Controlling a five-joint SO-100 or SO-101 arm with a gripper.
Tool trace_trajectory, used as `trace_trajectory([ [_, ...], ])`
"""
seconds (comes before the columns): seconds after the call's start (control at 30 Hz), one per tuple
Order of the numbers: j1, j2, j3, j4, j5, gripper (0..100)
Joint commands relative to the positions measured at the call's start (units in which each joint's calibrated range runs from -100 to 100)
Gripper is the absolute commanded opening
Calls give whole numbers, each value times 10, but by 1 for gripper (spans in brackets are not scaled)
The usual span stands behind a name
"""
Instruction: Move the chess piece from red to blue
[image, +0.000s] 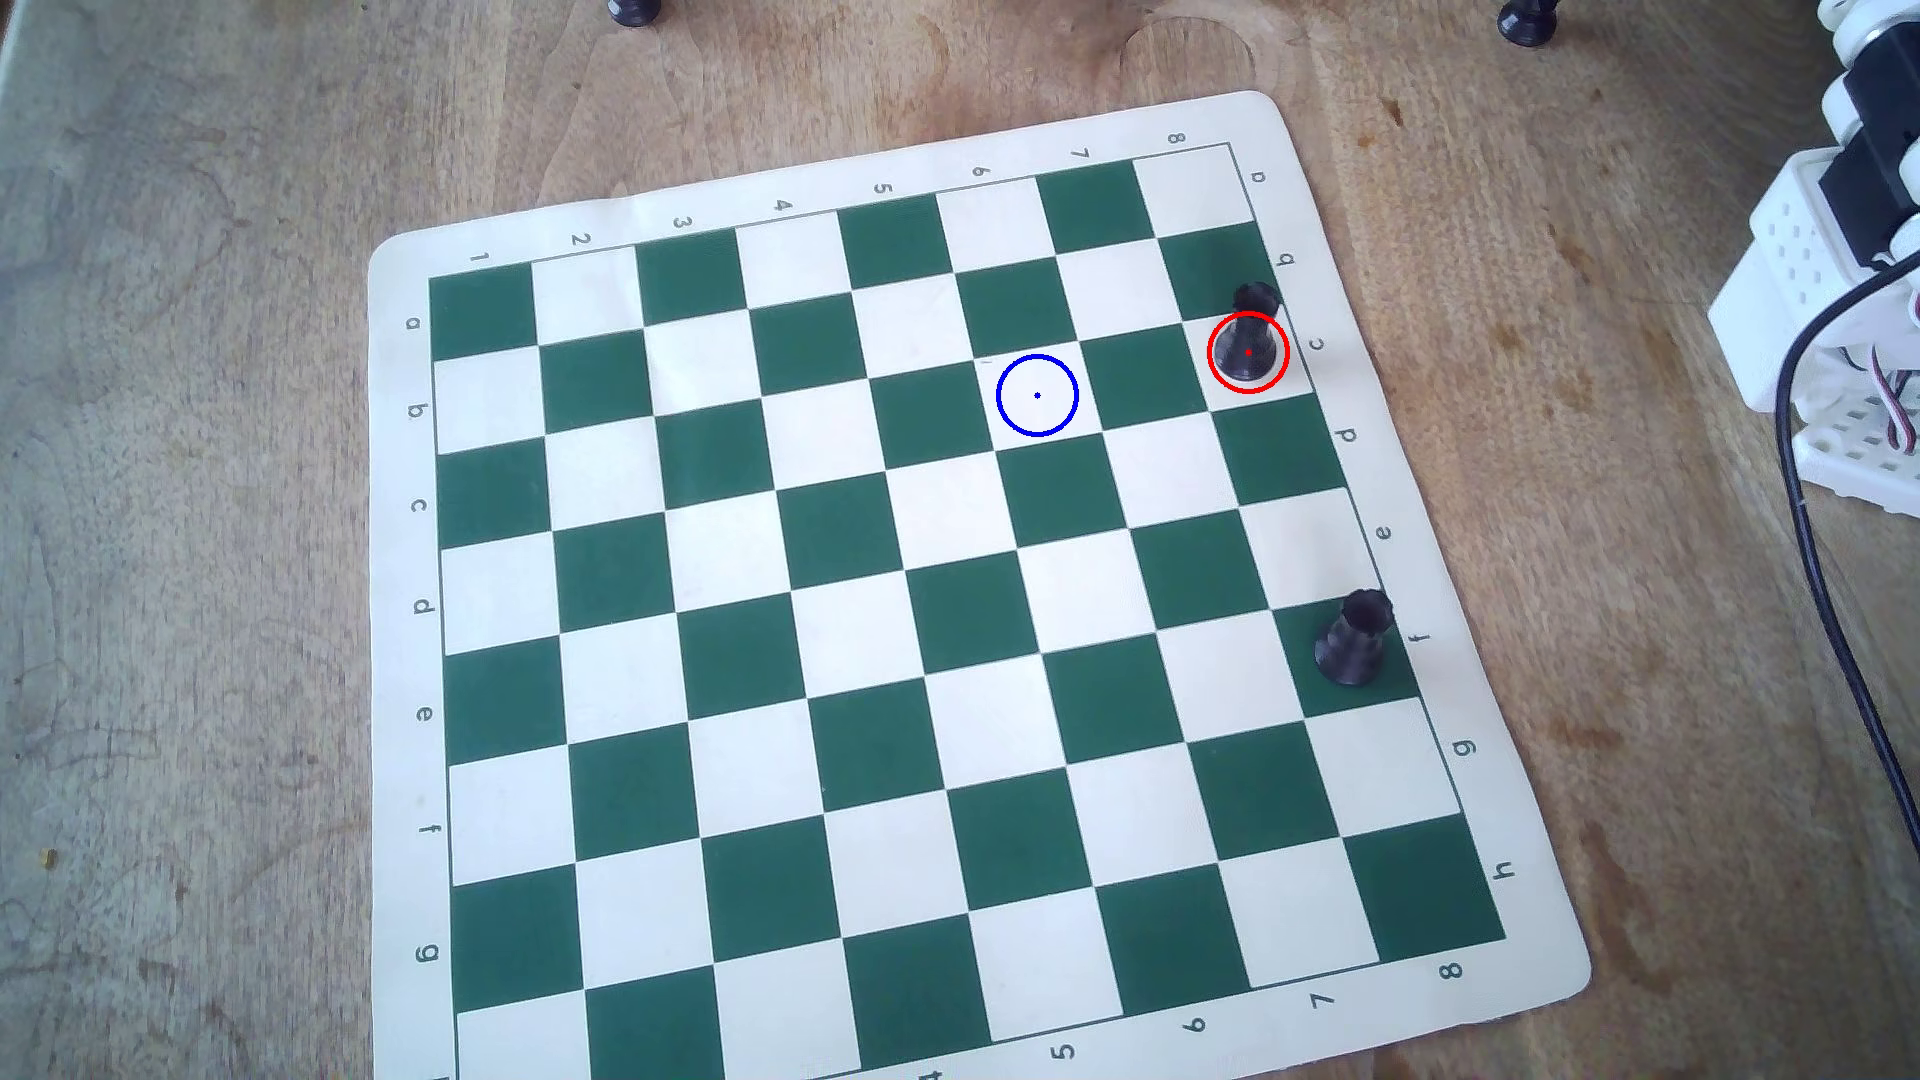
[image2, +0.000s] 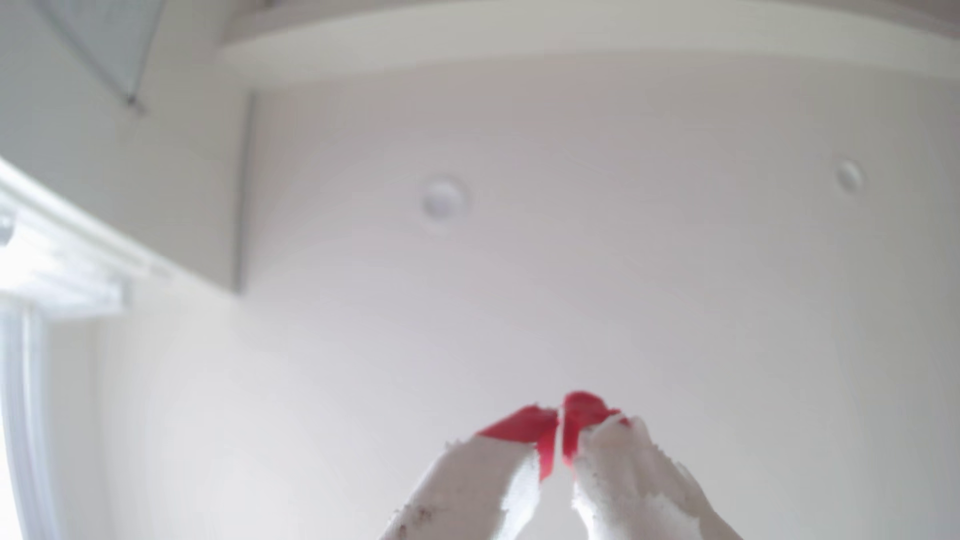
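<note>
Black chess piece (image: 1248, 338) on red (image: 1211, 366), gripper (image2: 561, 415) closed

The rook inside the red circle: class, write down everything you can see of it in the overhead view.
The rook is small and matte black, probably plastic, with a notched crown, tapered body and flared round base. It stands upright on a white square at the right edge of the chessboard, its base inside the red circle and its crown leaning past the ring toward the top of the picture. Only the board touches it; no gripper is near.
</note>
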Motion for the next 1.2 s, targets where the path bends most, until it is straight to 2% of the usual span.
trace_trajectory([
  [0.0, -2, 0, 8, -2, -6, 0],
  [0.13, -1, 0, 8, 14, -6, 0],
  [0.33, -9, 0, 8, 146, -9, 0],
  [0.5, -10, 0, 8, 347, -6, 0],
  [0.63, -13, 0, 8, 458, -7, 0],
  [0.7, -2, 0, 8, 541, 9, 0],
  [0.9, 25, 0, 8, 764, 19, 7],
  [0.93, 38, 0, 8, 831, 19, 6],
  [1.07, 47, 0, 8, 919, 15, 10],
  [1.17, 58, 1, -1, 1041, 0, 17],
])
